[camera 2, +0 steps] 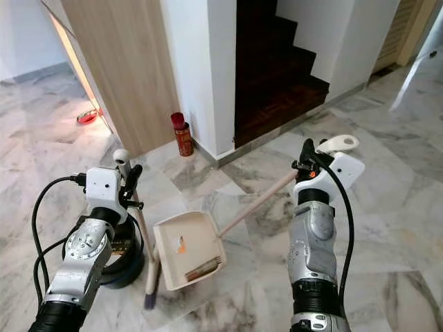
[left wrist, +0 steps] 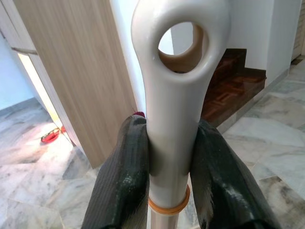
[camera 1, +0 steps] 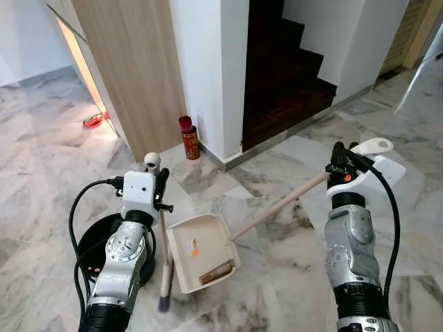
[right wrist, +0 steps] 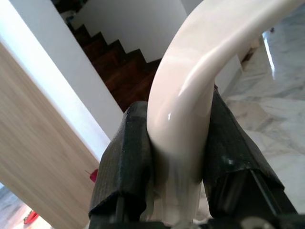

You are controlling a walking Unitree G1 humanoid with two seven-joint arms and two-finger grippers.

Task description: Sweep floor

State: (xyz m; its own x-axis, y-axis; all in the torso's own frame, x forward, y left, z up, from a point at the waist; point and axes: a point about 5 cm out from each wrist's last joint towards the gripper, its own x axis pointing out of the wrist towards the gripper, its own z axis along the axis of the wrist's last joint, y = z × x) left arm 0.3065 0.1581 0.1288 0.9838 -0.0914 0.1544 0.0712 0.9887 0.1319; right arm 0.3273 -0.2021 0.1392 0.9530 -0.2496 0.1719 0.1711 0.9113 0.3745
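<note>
My left gripper is shut on the top of a broom, which stands nearly upright with its dark bristles on the marble floor. In the left wrist view the black fingers clamp the broom's white handle below its hanging hole. My right gripper is shut on the white curved grip of a dustpan's long wooden handle. The cream dustpan lies flat on the floor just right of the bristles. A brown clump of debris and an orange scrap sit inside it.
A red spray can stands against the white wall pillar. Dark wooden stairs rise behind it, and a wood panel stands to the left. A black round object sits under my left arm. A red item lies far left.
</note>
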